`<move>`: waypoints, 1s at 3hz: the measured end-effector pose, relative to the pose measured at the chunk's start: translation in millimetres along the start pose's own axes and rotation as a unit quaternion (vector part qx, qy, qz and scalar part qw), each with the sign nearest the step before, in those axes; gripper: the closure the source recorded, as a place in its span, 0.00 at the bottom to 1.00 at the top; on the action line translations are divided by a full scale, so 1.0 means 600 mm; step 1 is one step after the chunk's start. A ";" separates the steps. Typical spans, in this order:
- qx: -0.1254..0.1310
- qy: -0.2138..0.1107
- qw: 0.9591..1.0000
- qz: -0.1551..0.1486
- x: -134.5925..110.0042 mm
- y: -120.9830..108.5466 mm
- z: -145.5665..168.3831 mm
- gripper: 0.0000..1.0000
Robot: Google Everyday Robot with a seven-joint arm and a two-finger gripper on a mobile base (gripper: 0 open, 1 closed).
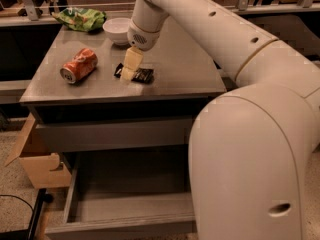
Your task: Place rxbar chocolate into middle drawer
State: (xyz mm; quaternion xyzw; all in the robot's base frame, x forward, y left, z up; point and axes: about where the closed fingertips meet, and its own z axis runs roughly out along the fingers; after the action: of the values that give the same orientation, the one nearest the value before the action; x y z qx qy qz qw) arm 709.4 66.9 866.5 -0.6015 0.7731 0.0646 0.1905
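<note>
Gripper, pointing down from the arm, tip at the left end of the rxbar chocolate; whether it grips cannot be told. The bar lies flat mid-countertop, nearer the front edge. Crushed orange can towards the left edge; white bowl and green bag at the rear edge. A drawer pulled open below.

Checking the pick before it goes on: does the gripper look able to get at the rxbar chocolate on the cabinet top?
Probably yes. The gripper hangs right over the rxbar chocolate, at its left part, with nothing between them; the crushed can lies apart to the left, the bowl farther back.
</note>
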 end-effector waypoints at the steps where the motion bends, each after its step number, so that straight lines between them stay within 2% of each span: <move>1: -0.010 0.005 1.000 -0.004 -0.010 0.000 0.028 0.00; 3: 0.006 0.027 1.000 -0.003 -0.005 -0.005 0.045 0.00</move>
State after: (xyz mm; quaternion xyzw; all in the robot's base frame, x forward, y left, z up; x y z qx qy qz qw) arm 718.8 77.4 842.9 -0.6044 0.7764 0.0427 0.1734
